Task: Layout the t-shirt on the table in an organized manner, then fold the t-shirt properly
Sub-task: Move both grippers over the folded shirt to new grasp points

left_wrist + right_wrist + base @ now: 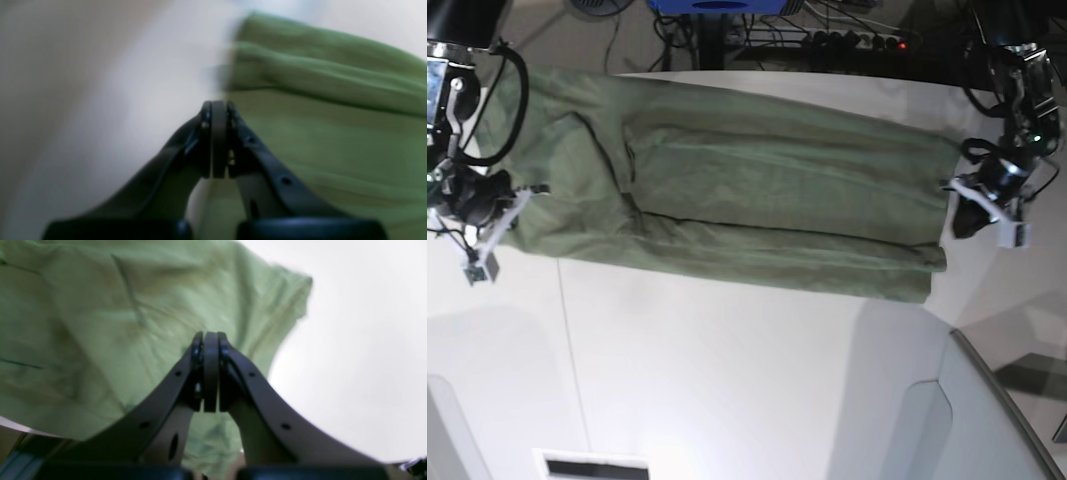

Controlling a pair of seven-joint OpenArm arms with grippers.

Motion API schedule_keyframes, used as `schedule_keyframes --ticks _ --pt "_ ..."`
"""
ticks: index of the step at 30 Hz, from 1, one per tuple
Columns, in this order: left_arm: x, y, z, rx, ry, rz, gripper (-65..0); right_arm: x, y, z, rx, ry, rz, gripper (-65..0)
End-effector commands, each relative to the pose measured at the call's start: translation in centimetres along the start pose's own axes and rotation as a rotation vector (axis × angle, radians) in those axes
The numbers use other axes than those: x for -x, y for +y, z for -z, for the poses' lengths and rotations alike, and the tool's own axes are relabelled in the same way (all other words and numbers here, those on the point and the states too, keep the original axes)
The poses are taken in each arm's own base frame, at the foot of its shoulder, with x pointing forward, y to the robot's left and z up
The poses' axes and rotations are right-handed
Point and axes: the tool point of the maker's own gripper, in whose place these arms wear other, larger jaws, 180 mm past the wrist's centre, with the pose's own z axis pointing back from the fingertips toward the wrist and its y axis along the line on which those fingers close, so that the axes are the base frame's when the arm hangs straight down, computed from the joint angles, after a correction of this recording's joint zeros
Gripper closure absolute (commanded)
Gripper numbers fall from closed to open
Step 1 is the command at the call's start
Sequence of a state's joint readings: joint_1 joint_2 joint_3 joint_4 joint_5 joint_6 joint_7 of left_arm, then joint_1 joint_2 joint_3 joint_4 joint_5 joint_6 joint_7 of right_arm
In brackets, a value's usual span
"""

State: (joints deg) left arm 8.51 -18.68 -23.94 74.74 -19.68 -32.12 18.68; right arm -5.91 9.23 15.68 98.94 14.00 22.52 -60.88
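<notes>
Left claw closed and empty at t-shirt edge, right claw likewise

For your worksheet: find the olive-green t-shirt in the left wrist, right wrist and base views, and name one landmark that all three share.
Left wrist: the t-shirt fills the right half, beside the shut left pincer.
Right wrist: it covers the left and centre, behind the shut right pincer.
Base: it lies stretched across the upper middle.
Shared landmark: the white table bordering the cloth.

Looks like a robotics lab: white tabletop, cables and power strip on the floor behind.
</notes>
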Motion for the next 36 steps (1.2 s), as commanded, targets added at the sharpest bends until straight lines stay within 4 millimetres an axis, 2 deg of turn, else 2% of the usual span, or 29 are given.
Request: schedule_keyframes --ticks 1,3,5,8,11,12,14,16,18,20,22,24,26,28,30,32,34,36 --pt "-2.2 -1.0 0.1 0.034 -0.059 0.034 0.0 -0.9 0.3 -0.2 -0.009 -0.033 -0.003 0.0" --pt "-3.0 -3.7 0.9 0.095 -0.085 0.044 0.0 -0.8 0.8 0.0 -0.021 -0.032 0.008 0.0" --pt "-4.6 -4.5 1.9 0.106 -0.124 0.029 0.0 -0.3 1.0 0.1 -0.024 -0.021 0.01 0.0" --pt "-5.5 -3.2 2.8 0.077 -0.15 -0.023 0.0 0.8 0.9 0.6 -0.028 0.011 0.02 0.0" --pt "-6.0 -1.8 2.8 0.037 -0.174 -0.07 0.0 2.3 0.9 1.4 -0.039 0.059 0.036 0.0" --pt "-6.4 -1.4 2.7 0.025 -0.186 -0.078 -2.5 2.8 0.9 1.7 -0.042 0.074 0.041 0.0" --pt "-6.7 -0.5 2.5 0.006 -0.196 -0.089 -21.2 3.6 1.1 2.2 -0.053 0.103 0.047 0.0" --pt "-6.8 -0.3 2.8 0.001 -0.195 -0.089 -31.9 4.1 1.6 2.3 -0.064 0.119 0.035 0.0" --pt "-7.0 -0.1 3.1 -0.001 -0.196 -0.094 -34.9 3.9 4.1 2.7 -0.111 0.125 -0.035 0.0" --pt "-6.9 0.2 2.8 -0.008 -0.197 -0.096 -31.8 3.0 6.9 3.1 -0.161 0.121 -0.115 0.0" --pt "-5.7 0.4 2.2 -0.017 -0.178 -0.094 -19.9 1.8 9.6 3.3 -0.207 0.106 -0.187 0.0" --pt "-3.8 2.4 0.4 -0.072 -0.152 -0.108 0.0 0.1 12.3 3.2 -0.251 0.078 -0.276 0.0" --pt "-1.6 4.8 -1.5 -0.141 -0.125 -0.144 0.0 -1.6 15.2 3.1 -0.293 0.049 -0.374 0.0" --pt "0.9 7.8 -4.3 -0.229 -0.095 -0.183 0.0 -3.9 18.9 2.7 -0.346 0.002 -0.458 0.0" --pt "2.2 10.0 -6.8 -0.297 -0.078 -0.193 0.0 -5.3 22.0 3.0 -0.393 -0.002 -0.509 0.0" --pt "3.3 11.0 -8.6 -0.335 -0.059 -0.193 0.0 -6.4 25.1 4.0 -0.439 0.02 -0.542 0.0" --pt "3.8 11.2 -9.7 -0.348 -0.044 -0.177 0.0 -7.1 28.6 4.9 -0.498 0.03 -0.55 0.0" --pt "3.6 10.9 -10.2 -0.345 -0.041 -0.151 0.0 -7.8 30.5 5.6 -0.529 0.02 -0.558 0.0"
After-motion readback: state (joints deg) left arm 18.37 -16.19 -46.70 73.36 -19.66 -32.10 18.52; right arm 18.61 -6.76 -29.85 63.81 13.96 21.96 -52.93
